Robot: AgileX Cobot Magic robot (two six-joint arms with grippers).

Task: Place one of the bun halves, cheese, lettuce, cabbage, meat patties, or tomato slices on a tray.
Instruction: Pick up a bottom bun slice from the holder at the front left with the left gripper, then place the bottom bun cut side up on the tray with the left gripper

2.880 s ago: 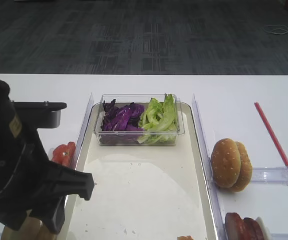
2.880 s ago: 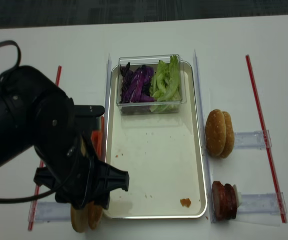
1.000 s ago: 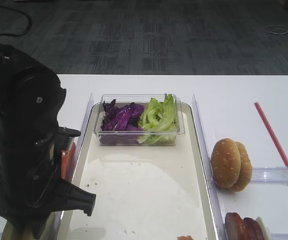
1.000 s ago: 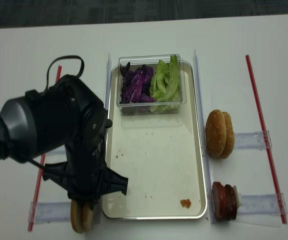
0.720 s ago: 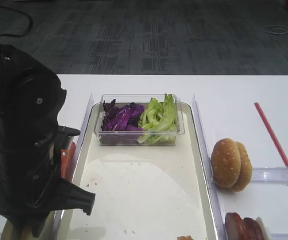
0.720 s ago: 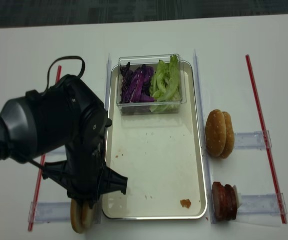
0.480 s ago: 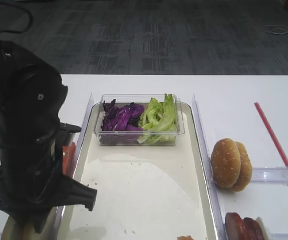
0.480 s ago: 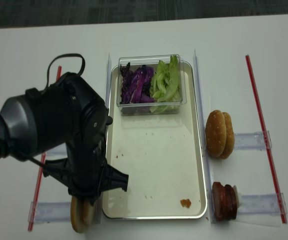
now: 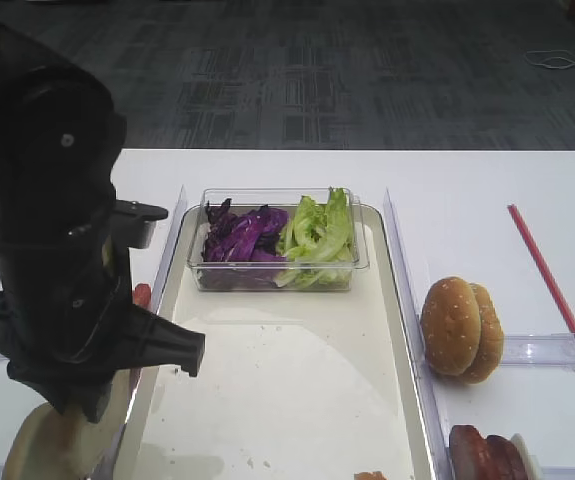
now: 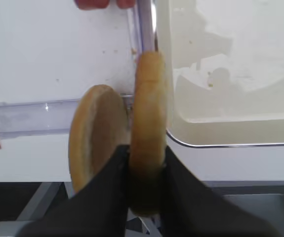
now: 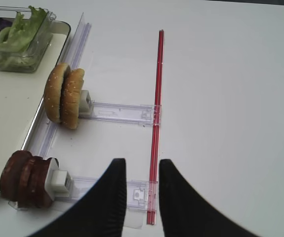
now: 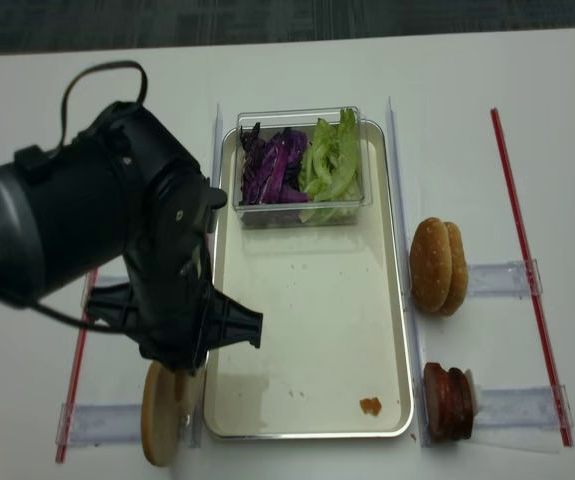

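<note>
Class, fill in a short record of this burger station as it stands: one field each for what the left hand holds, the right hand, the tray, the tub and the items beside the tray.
left hand: shut on one bun half, held on edge
other bun half: standing in its holder
right hand: open, empty, above table
tray: no burger parts on it yet
tub: cabbage left, lettuce right
right of tray: sesame buns, meat patties

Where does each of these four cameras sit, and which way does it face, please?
Exterior high: front, angled down across the tray; left arm fills the left.
Realsense: overhead, straight down; same arm.
Right wrist: above the sesame buns and meat patties; right end effector fingers show.
Left wrist: beside the tray, left end effector shut on a bun half.
Both exterior views share the tub.
</note>
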